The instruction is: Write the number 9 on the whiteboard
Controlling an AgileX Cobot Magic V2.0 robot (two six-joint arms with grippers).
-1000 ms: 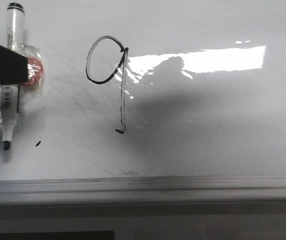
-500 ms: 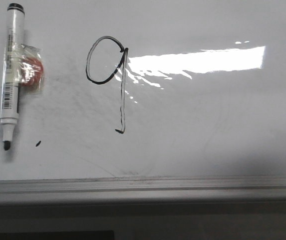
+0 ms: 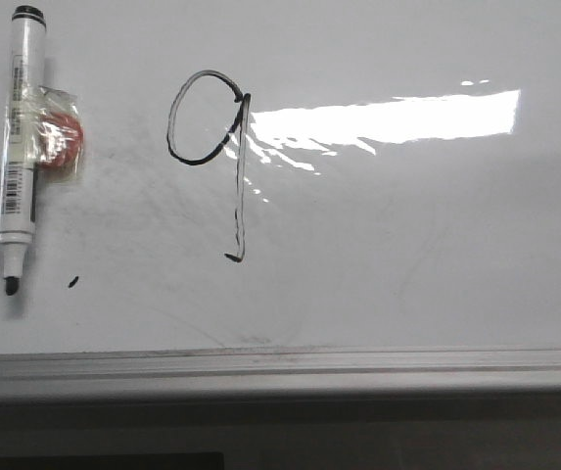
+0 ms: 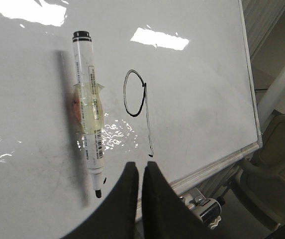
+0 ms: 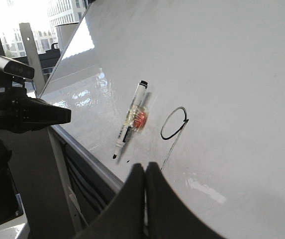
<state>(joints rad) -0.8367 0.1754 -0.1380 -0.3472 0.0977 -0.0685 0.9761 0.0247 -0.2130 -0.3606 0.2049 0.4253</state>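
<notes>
So the number 9 (image 3: 210,162) is drawn on the whiteboard (image 3: 407,255), a thin black outline with an oval loop up top and a long straight tail running down toward the board's grey metal edge strip (image 3: 280,360). It sits left of center in the front view, right beside the bright light reflection (image 3: 388,117) that starts at the tail's upper end. Well off to the left of the 9 lies the marker pen (image 3: 19,147), flat on the board, uncapped, tip pointing toward the edge strip, with a red blob taped to its barrel under clear tape (image 3: 57,137). There's a tiny ink speck (image 3: 72,282) just beside the marker's tip. Neither arm shows in the front view. From the left wrist camera, the left gripper (image 4: 138,172) hangs above the board's near edge with its fingers pressed nearly together, grasping nothing. Same deal for the right gripper (image 5: 143,172): fingers clenched together and empty, off the board, with the 9 and the marker both in plain sight beyond it.
</notes>
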